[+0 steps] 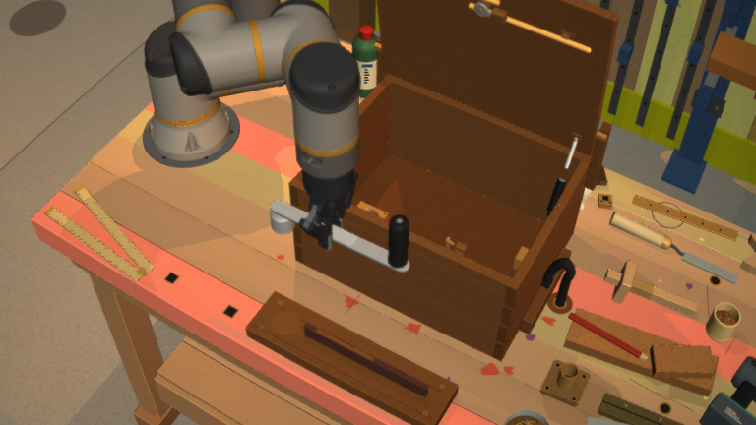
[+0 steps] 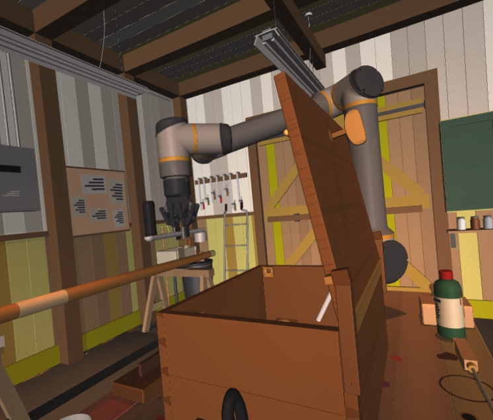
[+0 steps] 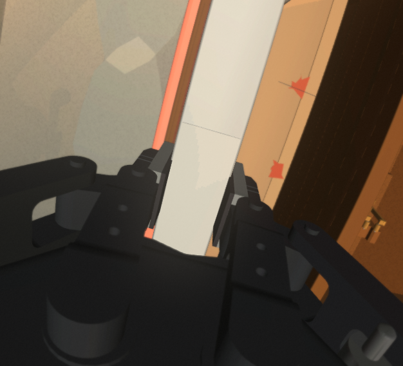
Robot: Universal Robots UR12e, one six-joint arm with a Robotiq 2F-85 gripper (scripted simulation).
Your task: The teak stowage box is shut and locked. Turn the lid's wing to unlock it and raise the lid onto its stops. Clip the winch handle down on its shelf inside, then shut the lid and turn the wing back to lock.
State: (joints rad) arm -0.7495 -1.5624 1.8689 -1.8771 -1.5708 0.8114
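Observation:
The winch handle [image 1: 341, 238] [image 2: 172, 235] [image 3: 221, 105], a flat grey bar with a black upright knob [image 1: 398, 241] at one end and a round socket at the other, is held level in my gripper [image 1: 323, 231] [image 2: 181, 224] [image 3: 195, 196], which is closed on the bar's middle. It hangs in the air above the bench in front of the teak box [image 1: 446, 231] [image 2: 265, 343], near the box's left corner. The lid [image 1: 496, 47] [image 2: 328, 194] stands raised behind the open box. Brass clips [image 1: 457, 244] sit inside along the front wall.
A long wooden tray [image 1: 351, 359] lies on the bench in front of the box. A folding rule [image 1: 103, 231] lies at the bench's left end. A green bottle [image 1: 365, 61] stands behind the box. Chisel, mallet and blocks lie to the right.

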